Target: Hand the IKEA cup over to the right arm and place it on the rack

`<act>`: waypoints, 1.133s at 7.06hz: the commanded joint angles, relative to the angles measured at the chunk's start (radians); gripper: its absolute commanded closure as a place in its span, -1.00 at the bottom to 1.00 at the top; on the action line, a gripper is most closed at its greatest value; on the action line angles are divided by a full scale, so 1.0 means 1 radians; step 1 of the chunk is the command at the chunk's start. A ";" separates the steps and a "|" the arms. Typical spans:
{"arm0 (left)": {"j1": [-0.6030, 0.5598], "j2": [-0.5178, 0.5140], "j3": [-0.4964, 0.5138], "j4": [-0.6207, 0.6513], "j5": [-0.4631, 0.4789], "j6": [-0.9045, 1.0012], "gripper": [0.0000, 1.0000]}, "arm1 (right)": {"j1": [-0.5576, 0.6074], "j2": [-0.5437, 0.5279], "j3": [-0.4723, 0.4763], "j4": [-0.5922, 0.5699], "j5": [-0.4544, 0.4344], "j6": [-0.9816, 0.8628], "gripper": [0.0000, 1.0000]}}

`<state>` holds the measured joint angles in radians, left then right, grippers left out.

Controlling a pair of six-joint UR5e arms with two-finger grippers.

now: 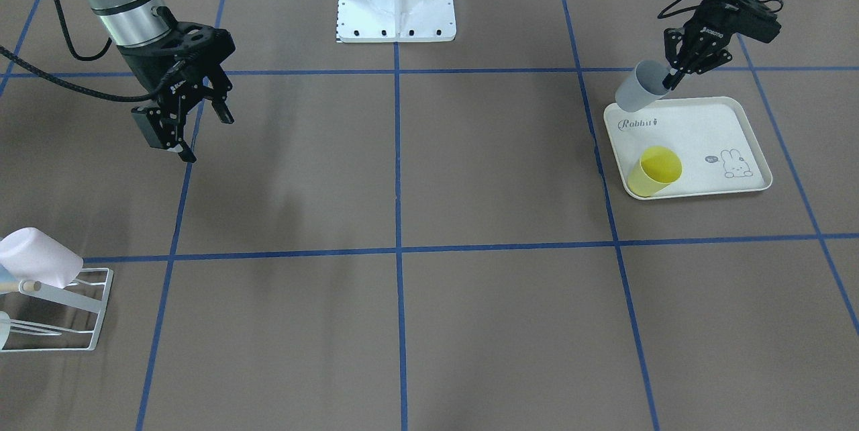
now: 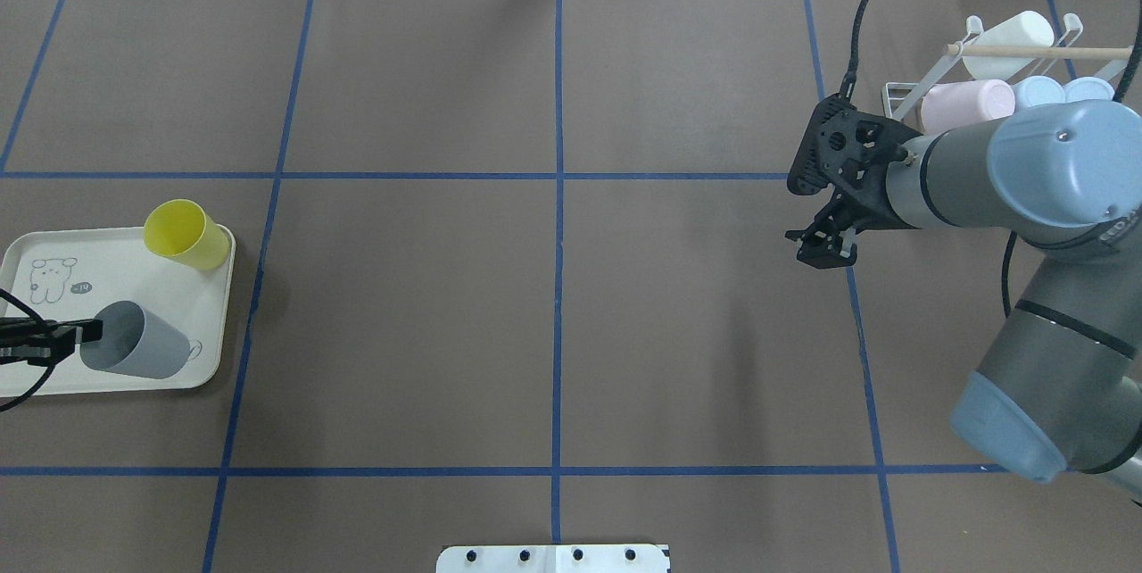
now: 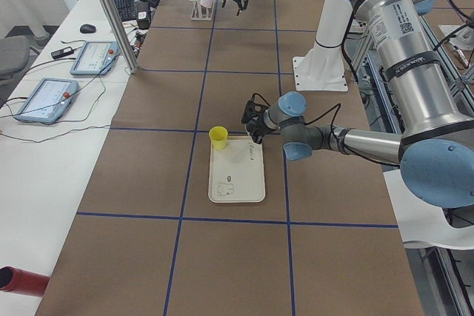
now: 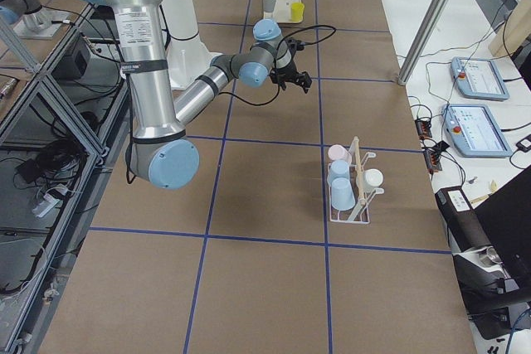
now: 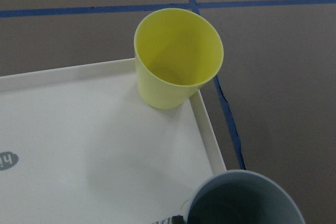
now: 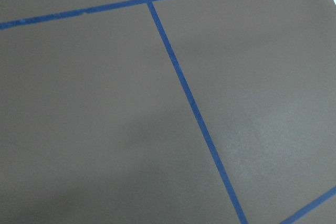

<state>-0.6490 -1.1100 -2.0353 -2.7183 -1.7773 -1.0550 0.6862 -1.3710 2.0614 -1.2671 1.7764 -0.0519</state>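
Pinching grey cup (image 1: 641, 86) rim: left hand (image 1: 673, 78), clenched, cup tilted over tray (image 1: 751, 129) corner. Yellow cup (image 1: 654, 171) upright on tray, 1 o'clock overhead. Right hand (image 1: 208, 135): fingers spread, empty, above table (image 1: 470, 182). Rack (image 2: 901, 95) bearing cups (image 2: 959, 104), 1 o'clock of it.

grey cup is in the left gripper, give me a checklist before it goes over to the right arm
1. Grip: left gripper shut on the grey cup at its rim: ok.
2. Lift: grey cup clear of the tray: cannot tell; it hangs tilted at the tray's corner.
3. Neighbour: yellow cup apart from the grey cup: ok.
4. Receiver: right gripper open and empty: ok.
5. Goal: free prong on the rack: cannot tell; several cups already sit on it.
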 commanded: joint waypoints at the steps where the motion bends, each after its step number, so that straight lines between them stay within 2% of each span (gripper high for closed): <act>1: -0.066 -0.008 -0.086 0.000 -0.097 -0.096 1.00 | -0.075 0.082 -0.010 0.002 -0.002 0.089 -0.98; 2: -0.066 -0.089 -0.098 0.000 -0.123 -0.226 1.00 | -0.121 0.131 -0.010 0.003 -0.006 0.124 -0.98; 3: -0.063 -0.184 -0.100 0.000 -0.138 -0.355 1.00 | -0.172 0.145 -0.015 0.064 -0.009 0.159 -0.98; 5: -0.052 -0.389 -0.098 -0.001 -0.140 -0.602 1.00 | -0.262 0.145 -0.099 0.348 -0.063 0.211 -0.98; 6: -0.051 -0.466 -0.094 0.000 -0.139 -0.684 1.00 | -0.314 0.145 -0.140 0.474 -0.127 0.210 -0.98; 8: 0.012 -0.534 -0.069 0.000 -0.123 -0.714 1.00 | -0.368 0.148 -0.190 0.648 -0.167 0.211 -0.98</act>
<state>-0.6688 -1.5987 -2.1200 -2.7184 -1.9077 -1.7424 0.3488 -1.2236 1.8985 -0.7203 1.6326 0.1582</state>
